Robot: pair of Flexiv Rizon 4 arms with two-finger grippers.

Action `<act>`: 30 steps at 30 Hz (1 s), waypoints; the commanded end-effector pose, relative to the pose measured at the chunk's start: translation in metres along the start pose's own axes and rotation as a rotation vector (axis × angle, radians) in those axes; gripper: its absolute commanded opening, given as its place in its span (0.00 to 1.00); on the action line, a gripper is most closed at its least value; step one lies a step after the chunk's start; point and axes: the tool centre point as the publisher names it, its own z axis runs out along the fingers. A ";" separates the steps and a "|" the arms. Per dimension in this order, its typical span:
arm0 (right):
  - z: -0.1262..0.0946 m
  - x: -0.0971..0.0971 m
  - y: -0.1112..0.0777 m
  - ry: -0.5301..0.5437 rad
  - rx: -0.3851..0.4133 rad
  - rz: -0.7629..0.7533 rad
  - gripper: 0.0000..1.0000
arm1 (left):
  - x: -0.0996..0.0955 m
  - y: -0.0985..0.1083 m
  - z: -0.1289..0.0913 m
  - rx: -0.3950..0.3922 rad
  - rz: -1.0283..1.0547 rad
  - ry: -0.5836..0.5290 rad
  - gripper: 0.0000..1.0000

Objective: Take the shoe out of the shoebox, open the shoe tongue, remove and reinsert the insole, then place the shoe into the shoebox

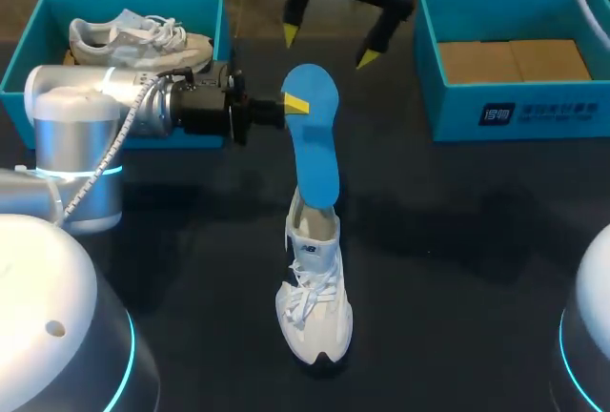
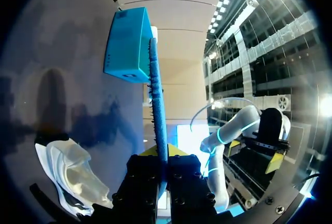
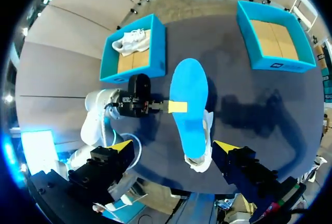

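The dark table [image 1: 457,240] fills most of the frame. At upper right sits the right shoebox [image 1: 457,112], teal card with a brown cardboard floor, its far corner cut off by the frame's edge. At upper left the left shoebox [image 1: 143,4] has its front wall partly hidden behind the left arm [image 1: 105,107]. A second shoe [image 1: 143,40], white, lies inside it, long axis across the frame.

The shoe [image 1: 313,288] stands on the table at lower centre, long axis up and down the frame, toe toward the lower edge. It is white with loose white laces and a dark toe tip. Its heel is hidden behind the insole [image 1: 315,145], a flat, smooth blue piece nearly in line with the shoe. The insole's broad rounded end is toward upper centre and its narrow end is at the shoe's opening; whether that end sits inside cannot be told.

The left gripper [image 1: 295,104], at centre left, is clamped on the insole's upper half. In the left wrist view the insole runs edge-on between the black fingers, its edge rough.

The right gripper [image 1: 329,47], at top centre with its arm cut off, hangs with fingers spread wide, grasping nothing, just beyond the insole's tip.
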 end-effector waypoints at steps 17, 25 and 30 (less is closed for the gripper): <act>0.013 -0.040 0.001 0.946 0.021 0.015 1.00 | 0.000 0.001 0.000 0.003 0.000 -0.002 0.00; 0.021 -0.048 -0.002 1.063 0.014 0.014 1.00 | 0.000 0.001 0.000 0.003 0.000 -0.002 0.00; 0.027 -0.049 0.001 1.105 0.024 0.008 1.00 | 0.000 0.001 0.000 0.003 0.000 -0.002 0.00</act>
